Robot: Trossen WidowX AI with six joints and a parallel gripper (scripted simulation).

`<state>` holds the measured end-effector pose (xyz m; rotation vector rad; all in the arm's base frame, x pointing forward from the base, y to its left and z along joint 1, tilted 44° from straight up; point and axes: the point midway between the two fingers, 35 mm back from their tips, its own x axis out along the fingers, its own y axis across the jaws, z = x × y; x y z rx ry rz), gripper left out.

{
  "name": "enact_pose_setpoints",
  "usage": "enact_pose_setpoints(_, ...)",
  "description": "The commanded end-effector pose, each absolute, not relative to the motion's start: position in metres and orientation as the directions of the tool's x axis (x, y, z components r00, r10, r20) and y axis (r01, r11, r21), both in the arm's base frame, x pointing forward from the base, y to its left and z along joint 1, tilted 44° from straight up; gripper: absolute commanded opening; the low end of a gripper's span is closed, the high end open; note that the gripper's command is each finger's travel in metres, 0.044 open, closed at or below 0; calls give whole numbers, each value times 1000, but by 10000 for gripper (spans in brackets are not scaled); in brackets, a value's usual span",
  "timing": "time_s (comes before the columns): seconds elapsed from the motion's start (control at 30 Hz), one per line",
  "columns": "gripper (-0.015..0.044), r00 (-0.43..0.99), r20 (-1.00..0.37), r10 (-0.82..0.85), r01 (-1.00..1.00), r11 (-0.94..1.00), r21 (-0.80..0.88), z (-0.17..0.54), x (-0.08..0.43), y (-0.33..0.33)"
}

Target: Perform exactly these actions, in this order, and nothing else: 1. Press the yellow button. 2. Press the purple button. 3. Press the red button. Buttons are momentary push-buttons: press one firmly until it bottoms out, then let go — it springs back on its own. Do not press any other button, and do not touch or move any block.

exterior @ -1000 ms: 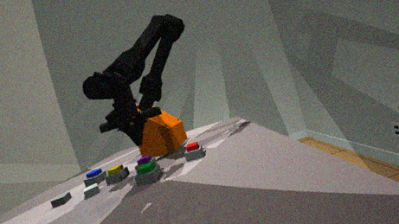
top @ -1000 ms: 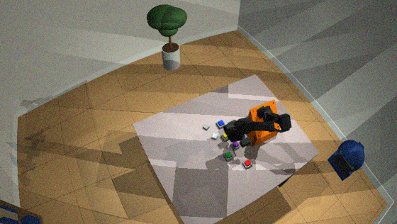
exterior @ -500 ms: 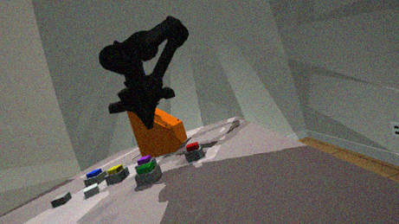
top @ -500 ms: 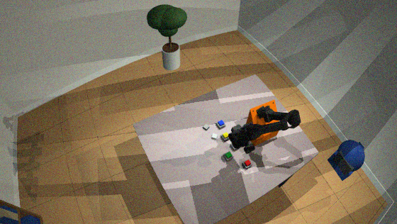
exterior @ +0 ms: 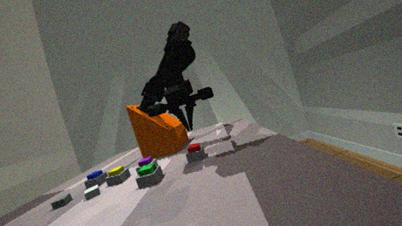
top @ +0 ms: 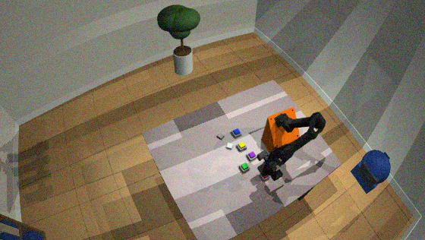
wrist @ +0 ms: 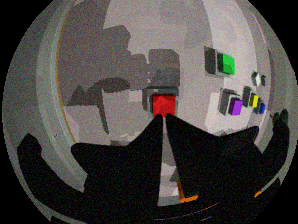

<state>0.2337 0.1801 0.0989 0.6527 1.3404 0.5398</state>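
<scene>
The gripper (exterior: 190,130) (wrist: 164,117) is shut, with nothing seen between its fingertips. It hangs above the table near the red button (exterior: 194,147) (wrist: 164,104), which lies just ahead of the fingertips in the wrist view and is mostly hidden under the arm in the top view. The red cap stands raised on its grey base. The purple button (top: 252,155) (exterior: 145,161) (wrist: 235,107) and the yellow button (top: 241,145) (exterior: 116,171) (wrist: 254,101) stand to one side, both raised, with no finger on them.
The green button (top: 244,166) (exterior: 147,170) (wrist: 226,64) and blue button (top: 237,131) (exterior: 94,174) stand nearby. A white block (top: 229,146) (exterior: 92,191) and a grey block (top: 220,136) (exterior: 62,201) lie beyond the yellow button. The orange arm base (top: 270,134) (exterior: 156,138) stands behind the buttons.
</scene>
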Motion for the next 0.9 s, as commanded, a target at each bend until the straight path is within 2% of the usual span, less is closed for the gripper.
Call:
enact_pose_setpoints(0.0,20,141,-713,687,37,716,697,79,230,191)
enact_pose_setpoints(0.87,20,140,-713,688,37,715,698,54,235,215)
